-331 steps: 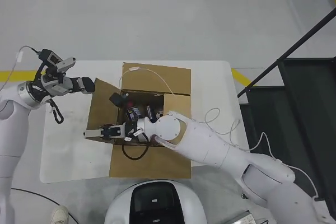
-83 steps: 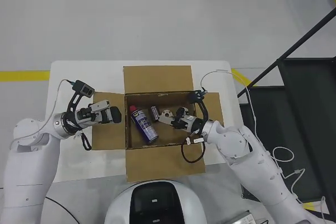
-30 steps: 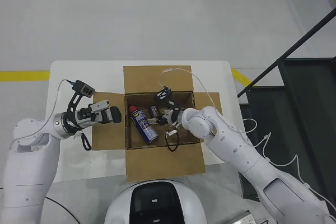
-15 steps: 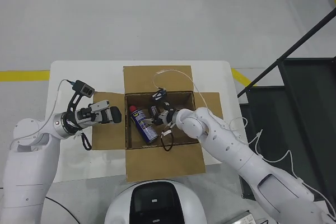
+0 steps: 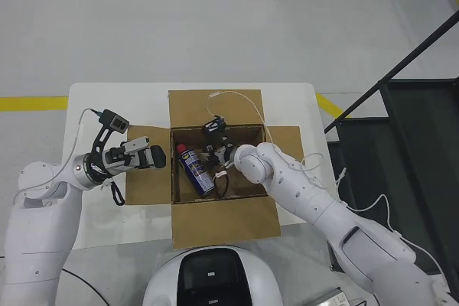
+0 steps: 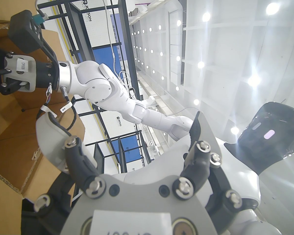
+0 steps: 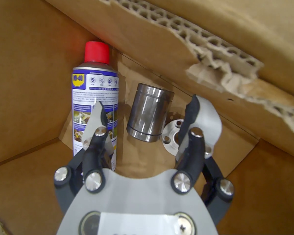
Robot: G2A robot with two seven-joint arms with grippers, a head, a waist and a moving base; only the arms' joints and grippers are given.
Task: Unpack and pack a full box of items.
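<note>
Open brown cardboard box [image 5: 214, 107] sits mid white table [image 5: 115, 107], flaps spread. On its floor lie a blue-and-yellow spray can with red cap [image 7: 95, 103], a shiny steel cylinder [image 7: 149, 112] just beside it, then a flanged metal disc [image 7: 170, 136]. Right gripper [image 7: 145, 101] is inside the box over the cylinder, fingers spread. Left gripper [image 5: 154, 157] hangs over the box's left flap, fingers apart, empty.

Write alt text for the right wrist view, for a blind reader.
The open, empty right gripper hangs inside a cardboard box, over a metal cylinder lying on its floor. A blue spray can with a red cap lies at one side of the cylinder, a round metal flange at the other.
</note>
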